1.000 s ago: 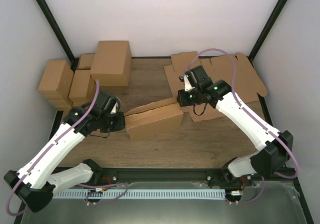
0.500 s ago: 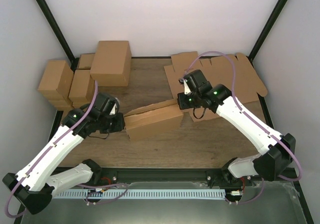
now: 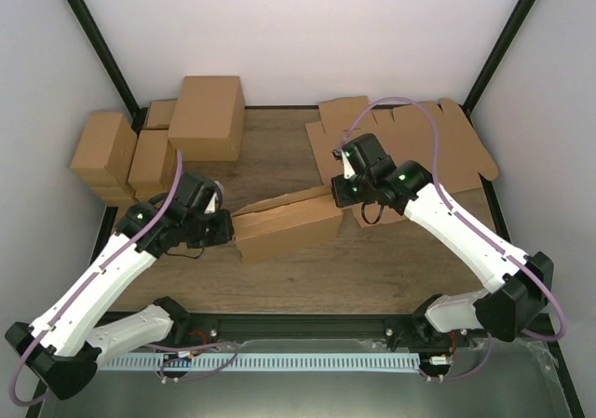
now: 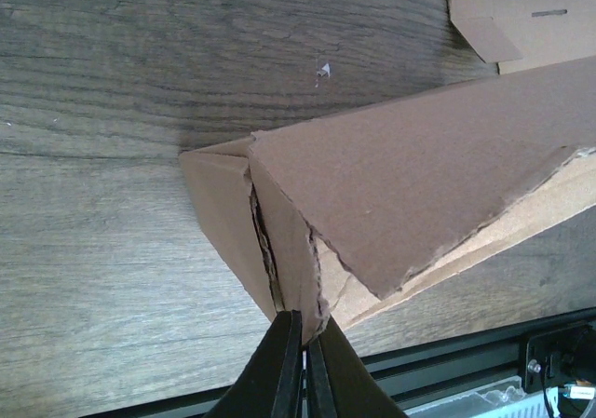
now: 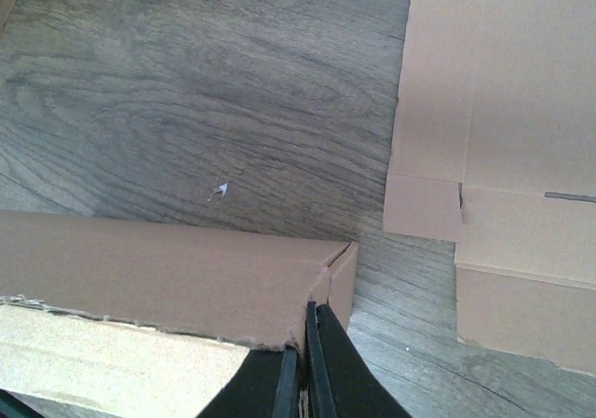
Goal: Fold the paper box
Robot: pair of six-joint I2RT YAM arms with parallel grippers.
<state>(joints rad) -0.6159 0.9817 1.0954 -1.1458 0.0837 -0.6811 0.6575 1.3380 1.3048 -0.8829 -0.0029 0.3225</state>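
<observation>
Paper box [image 3: 285, 227] lengthwise left to right

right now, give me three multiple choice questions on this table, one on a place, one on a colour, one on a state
1. Where do the flat cardboard blanks lie on the table?
a) far right
b) far left
c) near edge, centre

2. What colour are the cables along the arms?
a) orange
b) purple
c) yellow

3. The left gripper is:
a) wide open
b) shut on empty air
c) shut on the paper box

Answers:
1 a: the top view shows them spread at the far right.
2 b: both loops are purple.
3 c: the left wrist view shows it pinching the box's end edge.
</observation>
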